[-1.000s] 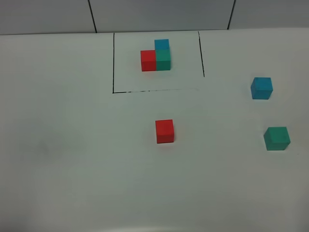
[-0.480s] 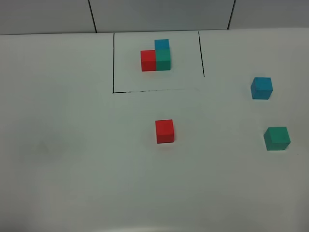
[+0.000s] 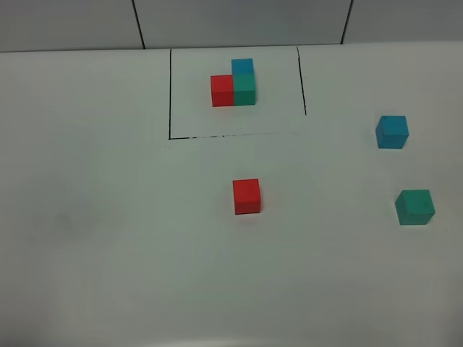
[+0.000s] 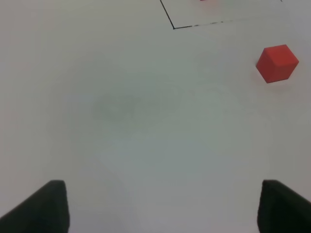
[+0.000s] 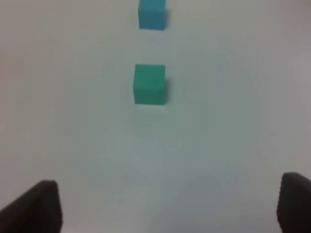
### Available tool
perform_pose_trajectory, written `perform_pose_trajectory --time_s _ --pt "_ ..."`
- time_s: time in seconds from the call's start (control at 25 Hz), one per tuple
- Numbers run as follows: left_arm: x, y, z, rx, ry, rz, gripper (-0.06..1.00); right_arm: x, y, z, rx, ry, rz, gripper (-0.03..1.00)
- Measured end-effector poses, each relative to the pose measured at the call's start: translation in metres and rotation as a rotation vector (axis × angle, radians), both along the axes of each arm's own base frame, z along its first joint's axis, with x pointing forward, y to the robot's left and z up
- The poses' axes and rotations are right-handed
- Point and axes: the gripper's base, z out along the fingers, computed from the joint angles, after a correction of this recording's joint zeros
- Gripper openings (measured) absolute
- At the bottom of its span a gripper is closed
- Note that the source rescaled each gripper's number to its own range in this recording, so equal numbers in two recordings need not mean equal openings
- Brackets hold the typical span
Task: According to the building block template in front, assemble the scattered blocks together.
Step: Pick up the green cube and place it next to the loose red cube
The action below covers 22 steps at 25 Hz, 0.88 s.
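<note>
Red cube [image 3: 247, 196] — apart from template [image 3: 235, 83]

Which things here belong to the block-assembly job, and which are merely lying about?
Job:
building block template, black-framed
red cube
teal-green cube
blue cube

Not the job, only backdrop:
white table
panelled wall behind

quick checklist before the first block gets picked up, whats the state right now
1. Template intact, three cubes joined: ok.
2. Red cube standing alone, clear on all sides: ok.
3. Teal-green cube and blue cube apart from each other: ok.
4. Left jaws open, nothing between them: ok.
5. Right jaws open, empty, teal-green cube ahead: ok.
6. Jaw height above the table: both well clear.
</note>
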Motion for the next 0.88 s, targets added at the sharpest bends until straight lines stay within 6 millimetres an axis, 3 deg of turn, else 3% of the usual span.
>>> perform_pose_trajectory --time_s 0.48,0.88 --pt "0.000 0.000 0.000 0.000 0.003 0.000 0.90 0.096 0.000 0.005 0.003 0.362 -0.007 0.79" --pt "0.000 0.000 0.000 0.000 0.003 0.000 0.90 0.168 -0.001 -0.032 0.008 0.520 -0.025 0.80"
